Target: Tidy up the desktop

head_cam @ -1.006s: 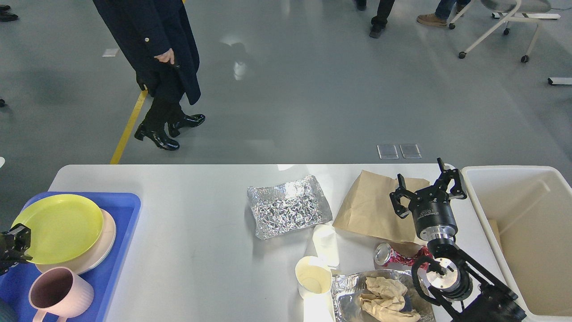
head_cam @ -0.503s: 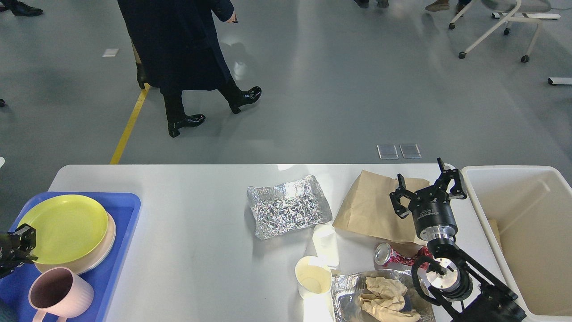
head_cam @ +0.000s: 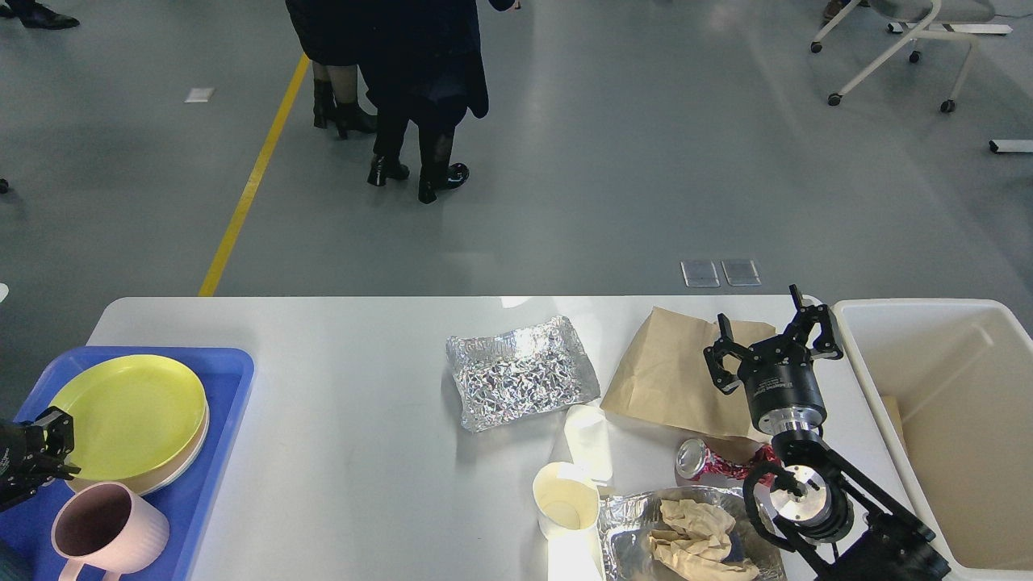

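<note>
Currently | right claw (head_cam: 772,337) hovering spread, empty, over flat brown paper bag (head_cam: 674,375) | left claw (head_cam: 36,452) by yellow round plate (head_cam: 129,415), spread unclear | risking: thin bag sliding across white bench (head_cam: 339,420).

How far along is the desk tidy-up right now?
Done: plates and pink mug sit on the blue tray. In hand: nothing; the right end effector hangs open above the paper bag. Left: foil sheet, paper cup, crushed can.

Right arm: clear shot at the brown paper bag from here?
Probably yes. The right claw hangs open directly over the brown paper bag, with nothing between them; the crushed can lies nearer the robot, out of the way.
</note>
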Robot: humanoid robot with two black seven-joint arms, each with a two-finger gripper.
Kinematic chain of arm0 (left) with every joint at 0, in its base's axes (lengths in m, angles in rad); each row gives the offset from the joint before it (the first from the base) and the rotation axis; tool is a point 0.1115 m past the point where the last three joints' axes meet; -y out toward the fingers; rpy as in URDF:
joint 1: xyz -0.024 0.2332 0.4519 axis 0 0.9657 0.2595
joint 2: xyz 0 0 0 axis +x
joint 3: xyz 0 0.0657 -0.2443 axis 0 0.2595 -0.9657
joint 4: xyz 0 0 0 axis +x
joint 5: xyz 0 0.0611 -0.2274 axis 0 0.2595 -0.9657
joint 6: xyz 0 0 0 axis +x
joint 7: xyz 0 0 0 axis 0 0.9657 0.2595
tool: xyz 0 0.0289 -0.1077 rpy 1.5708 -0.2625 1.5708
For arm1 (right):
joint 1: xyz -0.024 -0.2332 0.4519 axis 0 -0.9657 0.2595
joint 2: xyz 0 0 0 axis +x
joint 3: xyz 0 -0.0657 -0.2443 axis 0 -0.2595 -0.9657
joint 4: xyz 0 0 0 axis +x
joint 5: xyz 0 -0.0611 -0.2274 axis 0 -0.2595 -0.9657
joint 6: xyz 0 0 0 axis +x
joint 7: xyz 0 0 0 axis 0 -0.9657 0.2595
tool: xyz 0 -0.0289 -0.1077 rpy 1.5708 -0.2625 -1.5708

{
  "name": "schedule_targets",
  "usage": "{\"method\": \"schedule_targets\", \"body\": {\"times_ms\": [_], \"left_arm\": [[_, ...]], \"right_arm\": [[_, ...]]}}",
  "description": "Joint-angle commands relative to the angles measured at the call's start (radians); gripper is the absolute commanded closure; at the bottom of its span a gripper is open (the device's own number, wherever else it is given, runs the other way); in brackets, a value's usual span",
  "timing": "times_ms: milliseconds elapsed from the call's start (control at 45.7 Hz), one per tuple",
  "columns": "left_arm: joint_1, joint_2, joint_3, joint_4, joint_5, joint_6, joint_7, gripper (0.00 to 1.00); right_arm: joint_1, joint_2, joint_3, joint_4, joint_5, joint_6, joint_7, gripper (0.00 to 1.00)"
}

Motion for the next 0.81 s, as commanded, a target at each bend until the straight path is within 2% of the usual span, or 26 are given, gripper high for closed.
{"method": "schedule_targets", "body": {"times_ms": [0,240,787], "left_arm": [[-0.001,0.002,0.000,0.000,0.000,-0.010,0.001,0.11],[-0.001,0.005,0.000,0.000,0.000,-0.010,-0.011,0.09],[-0.007,0.012,0.000,-0.022,-0.001,-0.015,-0.003,0.05]], "right_arm": [[0.000,0.000,0.000,0.000,0.000,0.000,0.000,0.00],[0.000,0.000,0.000,0.000,0.000,0.000,0.000,0.00],[0.000,0.000,0.000,0.000,0.000,0.000,0.000,0.00]]}}
